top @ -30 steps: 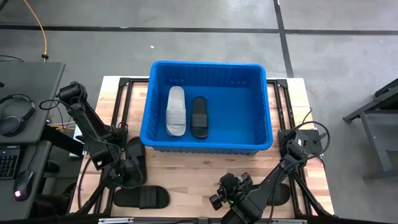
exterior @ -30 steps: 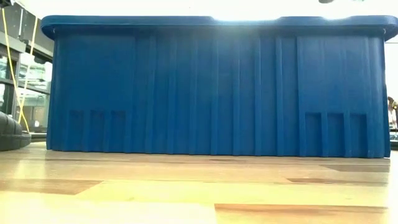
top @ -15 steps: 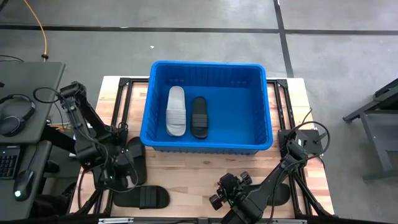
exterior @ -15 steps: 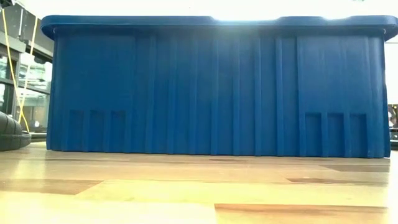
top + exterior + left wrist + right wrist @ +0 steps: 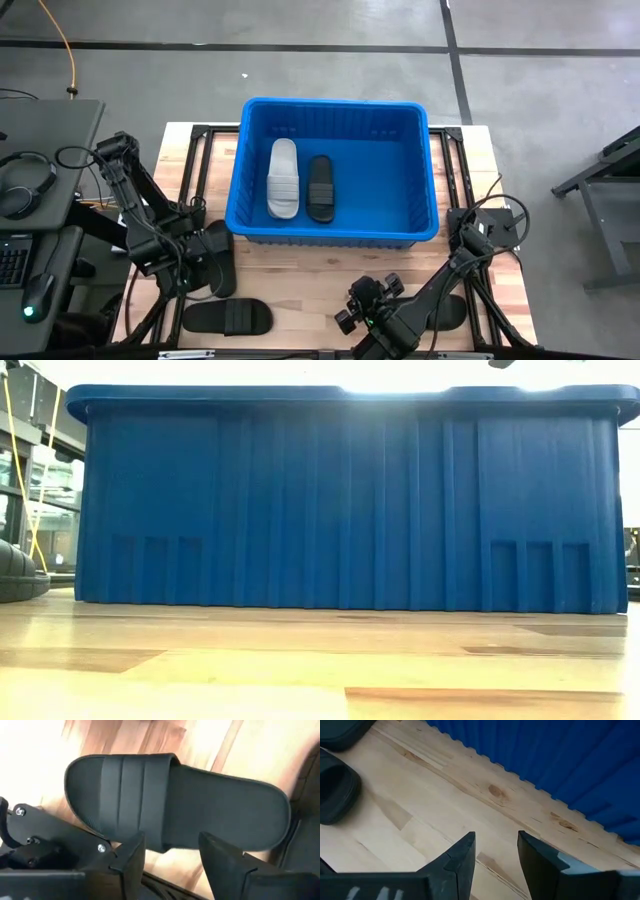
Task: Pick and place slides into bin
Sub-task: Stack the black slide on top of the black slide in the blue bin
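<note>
Wooden table [image 5: 330, 265] on grey concrete floor [image 5: 300, 70], holding blue bin [image 5: 335, 235].

The light wooden table [image 5: 310, 265] carries the blue bin [image 5: 334, 238] and two black slides [image 5: 228, 317] near its left front corner.

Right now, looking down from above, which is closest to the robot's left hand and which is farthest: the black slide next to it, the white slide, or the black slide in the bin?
1. Black slide on the table, right beside the left hand.
2. White slide, on the bin's left side.
3. Black slide in the bin, just right of the white one.
</note>
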Robot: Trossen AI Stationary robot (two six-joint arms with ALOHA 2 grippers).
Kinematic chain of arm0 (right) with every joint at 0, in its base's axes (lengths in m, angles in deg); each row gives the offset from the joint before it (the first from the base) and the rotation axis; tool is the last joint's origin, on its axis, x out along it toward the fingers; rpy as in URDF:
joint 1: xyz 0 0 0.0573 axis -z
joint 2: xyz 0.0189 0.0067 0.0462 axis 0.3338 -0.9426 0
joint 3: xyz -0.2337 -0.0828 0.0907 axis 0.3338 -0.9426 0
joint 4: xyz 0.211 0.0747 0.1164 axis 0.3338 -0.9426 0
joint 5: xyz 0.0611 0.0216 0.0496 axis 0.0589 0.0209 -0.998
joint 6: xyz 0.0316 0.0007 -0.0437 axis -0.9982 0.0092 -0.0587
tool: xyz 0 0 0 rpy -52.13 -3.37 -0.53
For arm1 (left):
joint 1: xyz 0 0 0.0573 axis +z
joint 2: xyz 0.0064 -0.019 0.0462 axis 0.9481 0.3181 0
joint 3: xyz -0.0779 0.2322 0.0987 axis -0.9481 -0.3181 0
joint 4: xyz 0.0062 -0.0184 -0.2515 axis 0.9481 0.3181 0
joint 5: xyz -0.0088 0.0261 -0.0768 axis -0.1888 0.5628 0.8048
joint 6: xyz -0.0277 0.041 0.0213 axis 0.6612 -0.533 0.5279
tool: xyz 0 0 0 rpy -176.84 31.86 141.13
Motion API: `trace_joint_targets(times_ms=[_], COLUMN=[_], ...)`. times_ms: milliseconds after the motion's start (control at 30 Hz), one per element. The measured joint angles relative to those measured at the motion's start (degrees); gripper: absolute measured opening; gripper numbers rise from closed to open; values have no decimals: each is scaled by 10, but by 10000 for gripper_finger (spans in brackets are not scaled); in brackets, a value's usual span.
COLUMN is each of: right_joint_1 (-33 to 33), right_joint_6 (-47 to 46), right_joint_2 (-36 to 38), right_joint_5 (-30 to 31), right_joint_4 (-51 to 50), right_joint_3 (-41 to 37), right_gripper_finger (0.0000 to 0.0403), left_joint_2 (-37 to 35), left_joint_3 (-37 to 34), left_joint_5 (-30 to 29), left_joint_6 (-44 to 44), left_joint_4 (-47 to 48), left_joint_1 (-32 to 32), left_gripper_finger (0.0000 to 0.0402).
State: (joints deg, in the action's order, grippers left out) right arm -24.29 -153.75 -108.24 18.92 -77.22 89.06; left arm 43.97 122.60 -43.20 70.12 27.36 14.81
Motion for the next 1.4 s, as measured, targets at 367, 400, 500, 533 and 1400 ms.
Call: trace_joint_targets(times_ms=[367, 400, 500, 533, 1400], right_joint_1=[0, 0, 0, 0, 2], right_joint_6=[-1, -1, 0, 0, 2], right_joint_2=[0, 0, 0, 0, -58], right_joint_5=[1, 1, 3, 3, -98], right_joint_4=[0, 3, 6, 6, 90], right_joint_3=[0, 0, 0, 0, 0], right_gripper_finger=[138, 138, 138, 138, 138], left_joint_2=[0, 0, 0, 0, 71], left_joint_3=[-31, -32, -40, -44, -67], left_joint_5=[-46, -47, -51, -52, -9], left_joint_6=[-27, -28, -41, -42, -61], left_joint_4=[-26, -21, -48, -64, -67], left_joint_1=[0, 0, 0, 0, 32], left_gripper_finger=[198, 195, 185, 184, 97])
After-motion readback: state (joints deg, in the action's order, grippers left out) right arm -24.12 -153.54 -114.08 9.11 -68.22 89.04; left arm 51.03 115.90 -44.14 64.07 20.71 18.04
